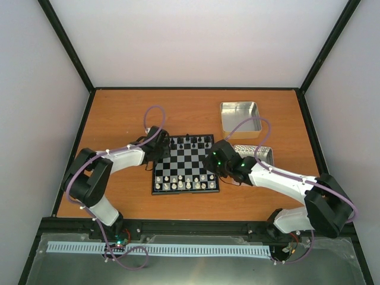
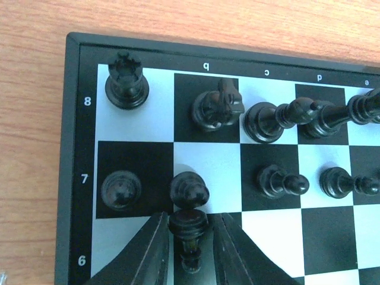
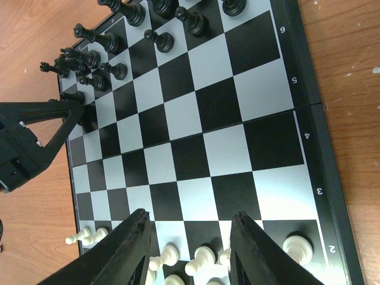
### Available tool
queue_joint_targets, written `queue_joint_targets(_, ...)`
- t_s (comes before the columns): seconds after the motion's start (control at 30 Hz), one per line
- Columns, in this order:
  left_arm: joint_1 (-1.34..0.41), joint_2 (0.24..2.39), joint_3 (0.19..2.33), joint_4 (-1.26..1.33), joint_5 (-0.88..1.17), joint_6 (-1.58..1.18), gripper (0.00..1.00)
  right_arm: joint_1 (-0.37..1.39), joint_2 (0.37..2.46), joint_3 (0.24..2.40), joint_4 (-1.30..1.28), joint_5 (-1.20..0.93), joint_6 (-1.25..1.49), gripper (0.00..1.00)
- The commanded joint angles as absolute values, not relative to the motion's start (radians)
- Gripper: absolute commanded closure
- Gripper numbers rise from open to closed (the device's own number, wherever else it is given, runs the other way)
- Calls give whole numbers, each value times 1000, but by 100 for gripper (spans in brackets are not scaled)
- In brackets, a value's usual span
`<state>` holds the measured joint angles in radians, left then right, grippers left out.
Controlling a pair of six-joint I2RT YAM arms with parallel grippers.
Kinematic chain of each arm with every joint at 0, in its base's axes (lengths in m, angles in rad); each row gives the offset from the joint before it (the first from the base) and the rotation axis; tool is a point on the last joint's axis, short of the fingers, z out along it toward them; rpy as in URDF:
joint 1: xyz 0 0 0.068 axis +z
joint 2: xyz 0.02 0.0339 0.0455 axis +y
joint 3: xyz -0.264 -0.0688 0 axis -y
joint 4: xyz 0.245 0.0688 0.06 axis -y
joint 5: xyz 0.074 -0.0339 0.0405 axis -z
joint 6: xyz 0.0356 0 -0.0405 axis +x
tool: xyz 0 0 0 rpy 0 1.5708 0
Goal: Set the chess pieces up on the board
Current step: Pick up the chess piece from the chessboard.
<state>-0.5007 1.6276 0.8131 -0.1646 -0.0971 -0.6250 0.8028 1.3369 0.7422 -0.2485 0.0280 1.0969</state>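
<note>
At the middle of a wooden desk point(image 1: 119, 113) lies a small chessboard point(image 1: 185, 163) with black and silver squares and a black border. Two robot arms reach over it from the near edge, one from each side.

The left end effector point(image 2: 190, 221) is at the board's far left corner, over the row marked 6. Its two fingers point(image 2: 155, 249) are closed against the sides of a black pawn point(image 2: 189, 234), which sits in the second column from the left border. This held pawn is just beside another black pawn point(image 2: 189, 190) on row 7. Other black pieces point(image 2: 276, 181) stand on rows 7 and 8. A rook point(image 2: 126, 83) is on the corner square, with a knight point(image 2: 217, 107) next to it and taller pieces further along the row.

The right end effector point(image 3: 191, 217) hangs above the near right part of the board. Its fingers are spread apart with nothing between them. Below it, white pieces point(image 3: 297, 246) stand on the two rows nearest the arms. The middle rows of the board are bare.

Beyond the board's far right corner sits an open silver tin point(image 1: 240, 116). A second tin point(image 1: 261, 153) lies just right of the board, partly hidden by the right arm.
</note>
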Motion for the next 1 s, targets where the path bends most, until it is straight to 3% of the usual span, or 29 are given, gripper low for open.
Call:
queue_joint_targets(0.0, -505, 1679, 823, -227, -99, -612, 79, 799, 1311, 727, -240, 59, 1105, 61)
queue_joint_targets(0.07, -505, 1692, 834, -236, -107, -613, 79, 800, 1312, 727, -240, 59, 1105, 61)
queue_joint_targets(0.27, -505, 1691, 827, -246, -114, -621, 92, 799, 1310, 726, -240, 60, 1105, 62)
queue_joint_targets(0.5, -505, 1564, 763, -270, -8, -617, 93, 799, 1310, 730, -229, 56, 1075, 62)
queue_joint_targets(0.7, -504, 1354, 714, -296, 134, -629, 92, 809, 1300, 723, -131, -4, 873, 60)
queue_joint_targets(0.97, -505, 1155, 682, -170, 323, -826, 90, 907, 1317, 822, -122, 83, 665, 53)
